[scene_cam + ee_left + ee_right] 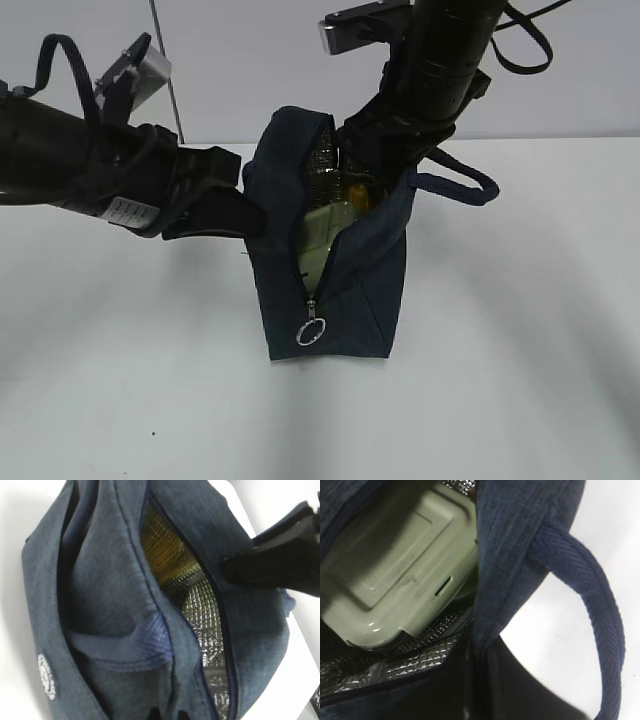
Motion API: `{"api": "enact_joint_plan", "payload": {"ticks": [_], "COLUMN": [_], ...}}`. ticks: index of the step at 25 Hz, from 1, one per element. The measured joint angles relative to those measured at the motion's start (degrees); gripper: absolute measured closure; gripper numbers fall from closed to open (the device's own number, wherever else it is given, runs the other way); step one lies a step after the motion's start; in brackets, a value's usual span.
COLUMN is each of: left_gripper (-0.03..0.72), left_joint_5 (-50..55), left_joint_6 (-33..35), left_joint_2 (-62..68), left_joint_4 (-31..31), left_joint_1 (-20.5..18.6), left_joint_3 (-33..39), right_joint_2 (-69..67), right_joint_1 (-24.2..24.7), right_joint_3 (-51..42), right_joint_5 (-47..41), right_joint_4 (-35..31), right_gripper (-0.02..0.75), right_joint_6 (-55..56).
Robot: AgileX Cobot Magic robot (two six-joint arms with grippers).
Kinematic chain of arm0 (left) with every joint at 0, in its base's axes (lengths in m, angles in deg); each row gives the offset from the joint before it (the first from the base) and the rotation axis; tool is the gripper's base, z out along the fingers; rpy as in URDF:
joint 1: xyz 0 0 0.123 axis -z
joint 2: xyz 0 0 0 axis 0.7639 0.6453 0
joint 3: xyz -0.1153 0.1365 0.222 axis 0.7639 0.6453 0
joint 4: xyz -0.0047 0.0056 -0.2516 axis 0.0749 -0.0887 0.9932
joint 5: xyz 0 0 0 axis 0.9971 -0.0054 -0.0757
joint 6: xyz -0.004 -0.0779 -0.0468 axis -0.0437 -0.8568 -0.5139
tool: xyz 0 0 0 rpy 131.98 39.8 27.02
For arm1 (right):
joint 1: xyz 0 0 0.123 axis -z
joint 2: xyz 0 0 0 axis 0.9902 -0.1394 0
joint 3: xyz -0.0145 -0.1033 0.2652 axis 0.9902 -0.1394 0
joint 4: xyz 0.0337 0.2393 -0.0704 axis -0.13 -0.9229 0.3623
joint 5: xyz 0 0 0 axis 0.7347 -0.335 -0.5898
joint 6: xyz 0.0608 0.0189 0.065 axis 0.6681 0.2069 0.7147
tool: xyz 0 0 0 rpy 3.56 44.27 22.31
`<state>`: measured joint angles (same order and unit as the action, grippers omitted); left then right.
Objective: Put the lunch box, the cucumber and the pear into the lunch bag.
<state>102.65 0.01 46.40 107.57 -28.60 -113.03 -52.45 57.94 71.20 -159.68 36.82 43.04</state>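
Lunch bag (330, 300) stood open, lunch box (395, 565) inside; our left gripper (235, 215) pinched bag wall; right gripper's jaws pinched bag wall at the opening; we advised releasing low, withdrawing straight up

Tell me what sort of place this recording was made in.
Probably a robot lab or test bench, not a kitchen: a bare white table against a plain pale wall, two black robot arms with wrist cameras, and only the lunch bag with the lunch box and something orange-yellow inside.
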Motion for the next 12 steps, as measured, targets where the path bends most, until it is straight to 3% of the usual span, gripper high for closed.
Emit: {"api": "enact_joint_plan", "payload": {"ticks": [2, 8, 12], "left_gripper": [0.703, 0.703, 0.703], "left_joint_5": [0.1, 0.5, 0.6], "left_joint_6": [0.0, 0.0, 0.0], "left_joint_2": [0.4, 0.6, 0.8], "left_joint_4": [0.6, 1.0, 1.3], "left_joint_1": [0.0, 0.0, 0.0], "left_joint_3": [0.0, 0.0, 0.0], "right_joint_2": [0.0, 0.0, 0.1], "right_joint_1": [0.0, 0.0, 0.0], "right_joint_3": [-0.1, -0.1, -0.1], "right_joint_5": [0.0, 0.0, 0.0], "right_joint_4": [0.0, 0.0, -0.2], "right_gripper": [0.625, 0.301, 0.252], "right_joint_6": [-0.4, -0.7, -0.8]}}
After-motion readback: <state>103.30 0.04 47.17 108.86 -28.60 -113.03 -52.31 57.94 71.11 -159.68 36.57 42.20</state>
